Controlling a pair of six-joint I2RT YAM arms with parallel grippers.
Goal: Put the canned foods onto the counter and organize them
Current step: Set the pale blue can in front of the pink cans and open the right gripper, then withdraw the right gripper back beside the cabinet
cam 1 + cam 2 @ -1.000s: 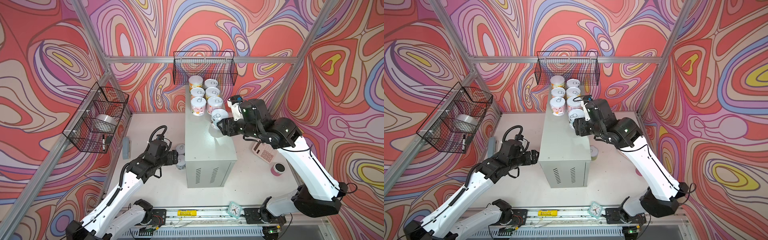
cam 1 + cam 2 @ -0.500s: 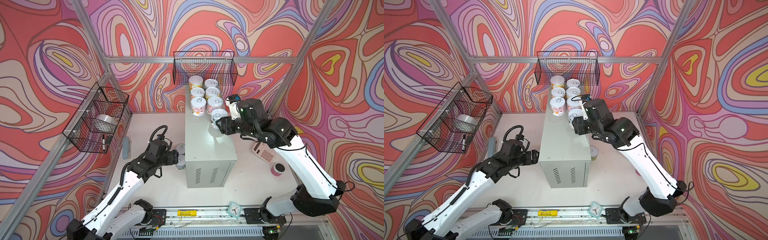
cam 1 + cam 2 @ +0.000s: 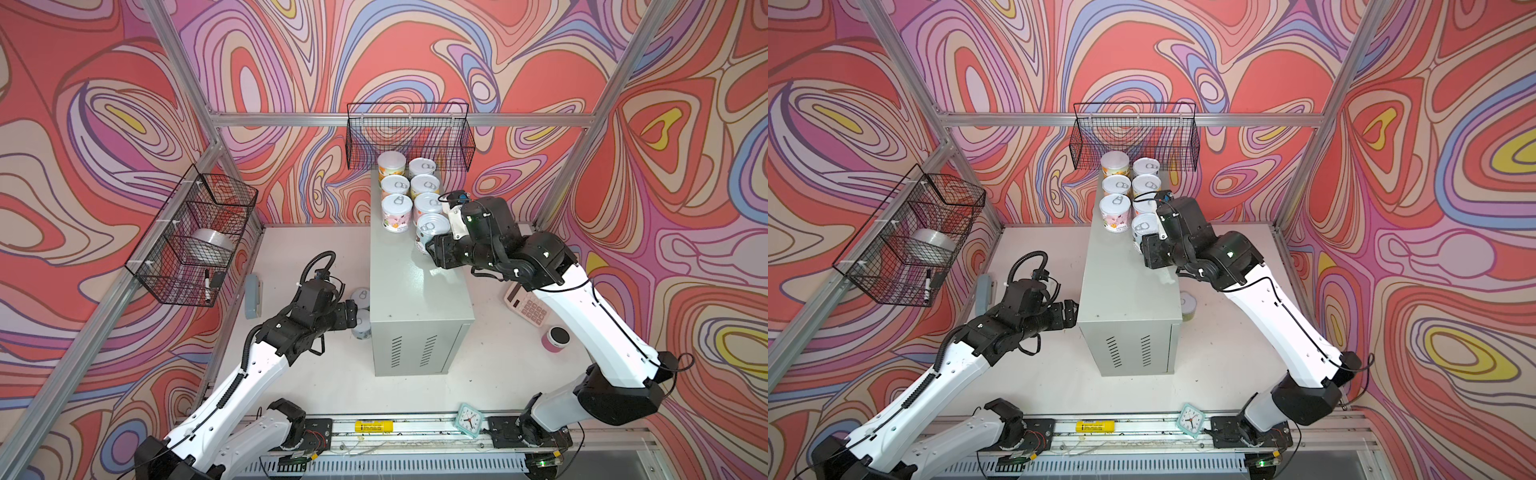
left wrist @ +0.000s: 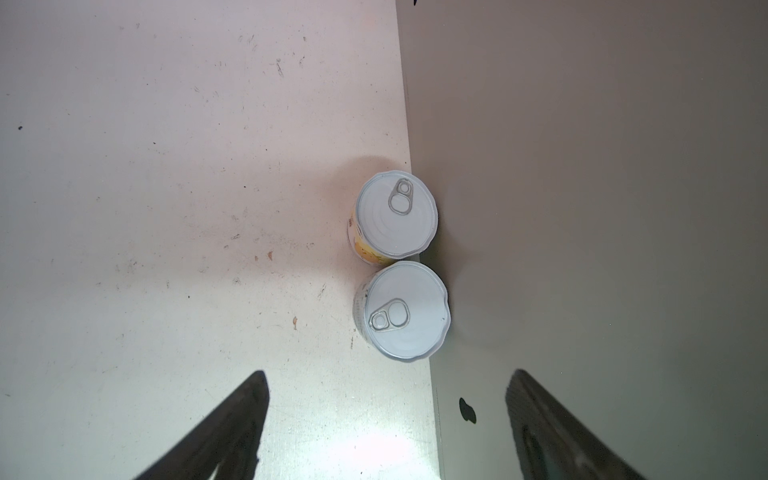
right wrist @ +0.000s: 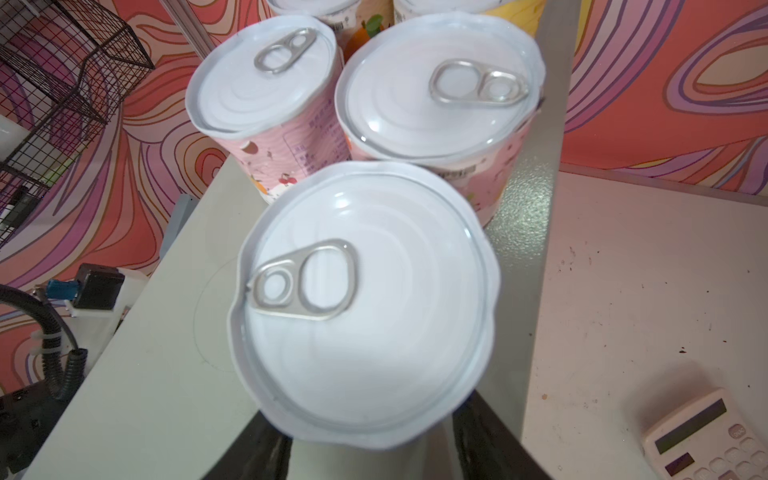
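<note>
Canned foods (image 3: pixel 397 208) mostly stand on the counter (image 3: pixel 419 291). You have six upright in two close rows at its far end, below the wire basket (image 3: pixel 409 137), and a seventh can (image 3: pixel 432 224) just in front of the right-hand row. Your right gripper (image 3: pixel 430 249) reaches around that seventh can low on its body. The right wrist view shows dark fingers (image 5: pixel 478 440) coming out from under the lid on both sides. The lid hides the contact, so you cannot tell whether the jaws are clamped on it or only close beside it.

Two more cans (image 3: pixel 360 296) stand on the white table (image 3: pixel 332 386) against the counter's left wall. A top view gives you only part of them past your left gripper (image 3: pixel 353 316). The left wrist view shows both lids whole and touching: a yellow-labelled can (image 4: pixel 397 216) and a dent-rimmed can (image 4: pixel 403 316). The left jaws stand wide apart near them, holding nothing.

A tenth can (image 3: pixel 1187 305) shows in just a top view, on the table by the counter's right wall.

Every lid is a white disc pressed with faint concentric rings and carrying a pull ring; the seventh can's rim is wavy. The two cans behind it wear pink paper labels. The counter is grey painted metal with a finely speckled gloss on top and vent slits (image 3: pixel 411 345) in its near end.
</note>
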